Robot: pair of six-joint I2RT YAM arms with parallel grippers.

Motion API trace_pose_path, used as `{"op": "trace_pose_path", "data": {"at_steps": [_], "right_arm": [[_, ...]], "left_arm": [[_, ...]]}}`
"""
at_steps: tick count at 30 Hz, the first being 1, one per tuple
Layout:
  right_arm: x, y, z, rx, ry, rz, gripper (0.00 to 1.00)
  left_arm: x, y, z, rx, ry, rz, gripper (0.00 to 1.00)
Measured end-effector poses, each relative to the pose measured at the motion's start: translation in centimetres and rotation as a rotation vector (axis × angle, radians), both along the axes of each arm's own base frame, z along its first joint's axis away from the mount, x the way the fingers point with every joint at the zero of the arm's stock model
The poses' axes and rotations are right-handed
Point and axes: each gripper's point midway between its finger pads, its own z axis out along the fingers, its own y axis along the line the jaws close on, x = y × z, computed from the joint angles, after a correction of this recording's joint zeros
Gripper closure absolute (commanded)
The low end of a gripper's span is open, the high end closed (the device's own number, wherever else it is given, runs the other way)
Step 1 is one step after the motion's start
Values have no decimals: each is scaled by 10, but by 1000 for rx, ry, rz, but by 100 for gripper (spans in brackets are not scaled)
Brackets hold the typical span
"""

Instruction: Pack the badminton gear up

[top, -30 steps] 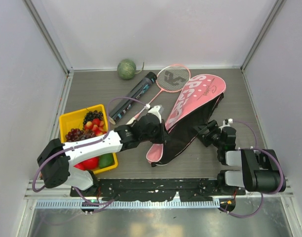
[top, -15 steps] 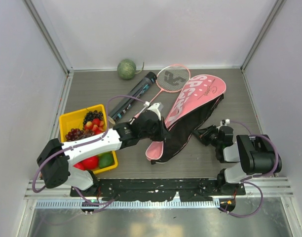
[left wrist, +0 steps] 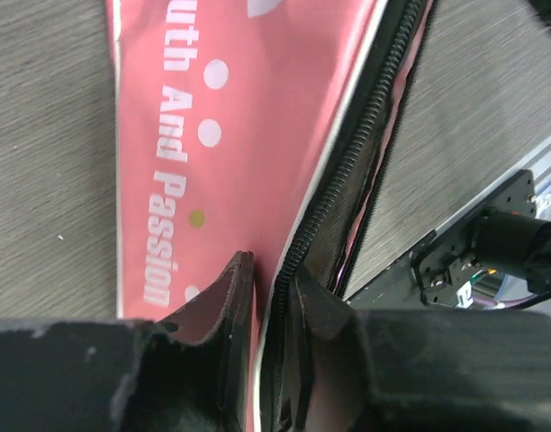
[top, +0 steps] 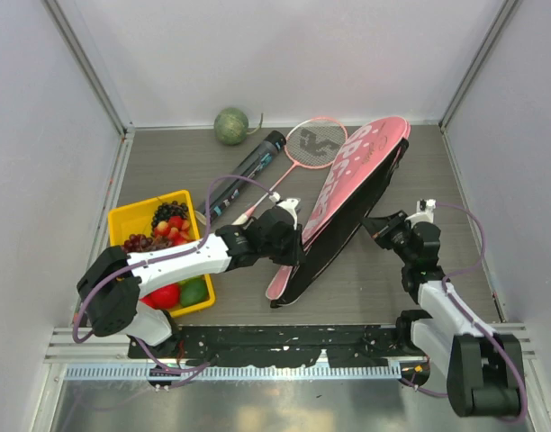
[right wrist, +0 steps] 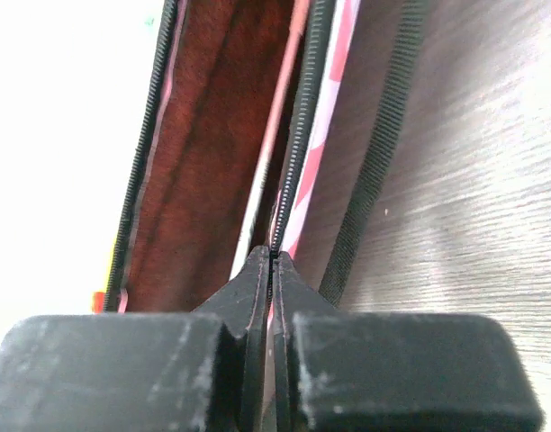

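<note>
On the counter [top: 167, 166], you're gripping the pink racket bag [top: 352, 180]: left pincer [top: 292, 243] is clamping its zipper edge, right pincer [top: 372, 223] is pinching the zipper too.

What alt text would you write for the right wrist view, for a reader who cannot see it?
Seen close up, the right pincer is closed on the zipper edge of the open pink racket bag. The bag's dark reddish lining runs up the left of the frame, and the grey wood-grain table fills the right.
</note>
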Motion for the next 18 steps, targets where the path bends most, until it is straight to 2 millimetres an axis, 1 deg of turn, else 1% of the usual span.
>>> {"op": "trace_pose_path", "data": {"at_steps": [2,3,7,12,15,18], "right_arm": [[-1,-7,17,-50,-30,-24,94],[-2,-10,23,-76,-27,-37,95],[-7,-24,38,-185,2,-75,94],[-13,-37,45,-294,69,-92,94],[-18,-39,42,-326,105,-80,95],[-19,-41,43,-356,127,-66,95]], "left_arm": [[-1,2,-4,17,1,-11,70],[-2,2,-5,24,0,-18,66],[-7,0,-7,27,7,-38,63],[-14,-5,-10,20,11,-62,60],[-16,-5,-11,24,5,-72,54],[-13,-1,-8,39,-25,-77,52]]}}
